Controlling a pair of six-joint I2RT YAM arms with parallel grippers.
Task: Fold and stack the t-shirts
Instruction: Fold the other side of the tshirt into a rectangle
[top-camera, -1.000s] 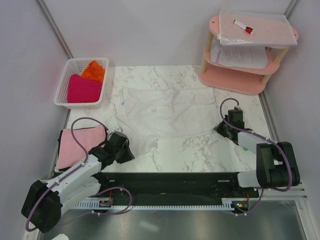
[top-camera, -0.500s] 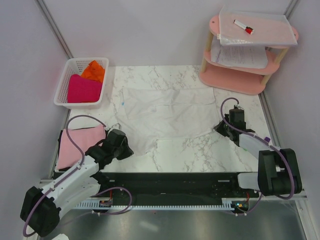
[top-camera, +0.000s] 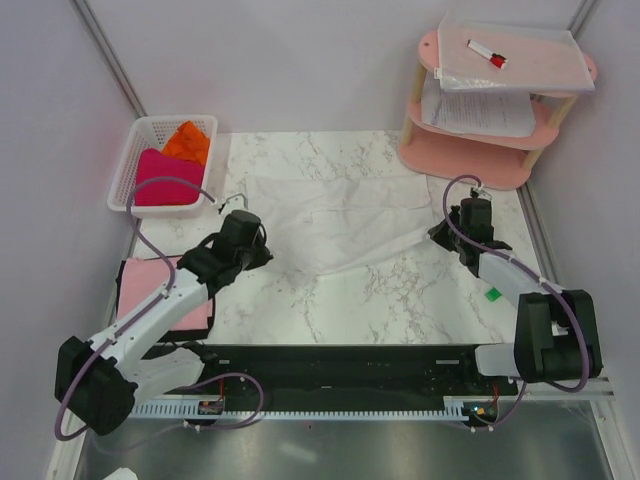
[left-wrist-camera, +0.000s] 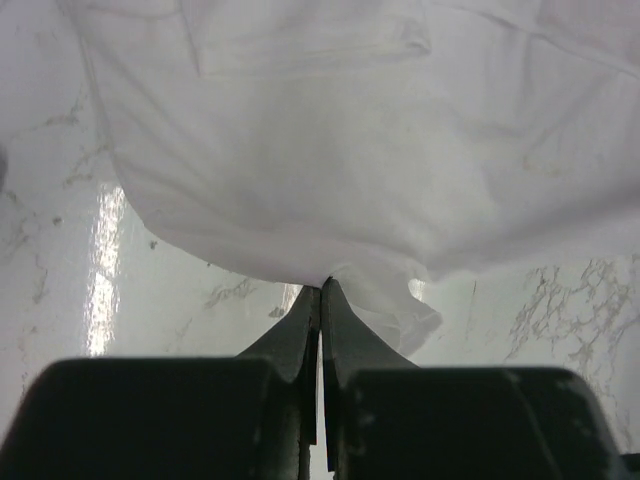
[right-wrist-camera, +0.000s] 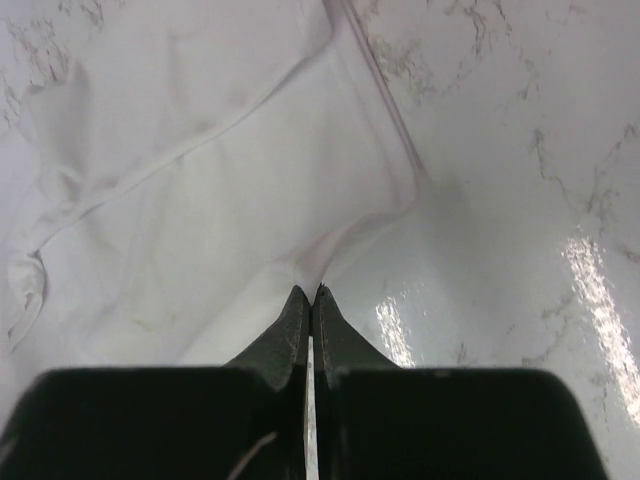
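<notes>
The soft white cloth t-shirt (left-wrist-camera: 330, 150) runs off the top edge in the 2 wrist views. Left of it, the white robot arm (top-camera: 165, 310) covers part of the folded pale pink cloth t-shirt (top-camera: 138, 288).

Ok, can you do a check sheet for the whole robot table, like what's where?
surface: marble table, shiny.
job's things: white t-shirt mid-table; pale pink t-shirt folded at the left edge; magenta t-shirt and orange t-shirt in the basket.
clutter: papers and red marker on the pink shelf.
jaws: left jaws shut on the white t-shirt's left side; right jaws shut on its right side.
cables: purple cable from the left arm arches past the basket; second cable loops by the right arm.
surroundings: pale walls, metal frame posts.
</notes>
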